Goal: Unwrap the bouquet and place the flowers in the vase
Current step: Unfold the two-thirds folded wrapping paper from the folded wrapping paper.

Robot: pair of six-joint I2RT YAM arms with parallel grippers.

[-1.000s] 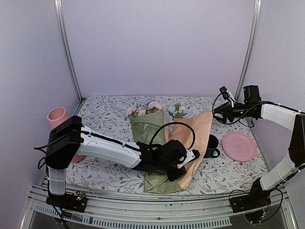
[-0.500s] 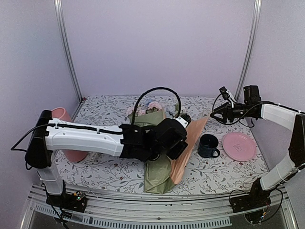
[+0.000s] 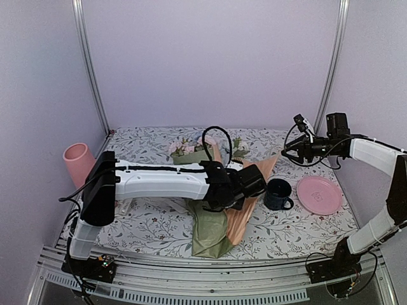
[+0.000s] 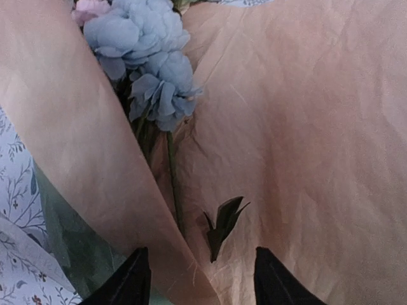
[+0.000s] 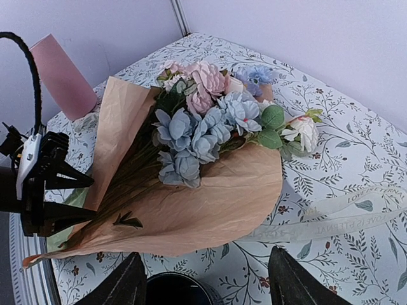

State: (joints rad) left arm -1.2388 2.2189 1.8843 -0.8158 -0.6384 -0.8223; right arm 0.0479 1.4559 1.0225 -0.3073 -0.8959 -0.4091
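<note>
The bouquet (image 5: 191, 184) lies mid-table (image 3: 152, 229), its paper partly spread with the peach inside showing and the flowers (image 5: 203, 127) pointing away from the arms. The vase (image 5: 60, 76) stands well apart at the left edge. The left gripper (image 4: 202, 279) hovers over the paper's narrow end, jaws spread and gripping nothing. The right gripper (image 5: 208, 283), also spread, hangs high at the right. Closing here could pinch a paper fold along with the stems, so a lift might drag the whole wrap. That could nudge the mug (image 3: 278, 194) just beside it, or catch the loose ribbon (image 5: 331, 216).
</note>
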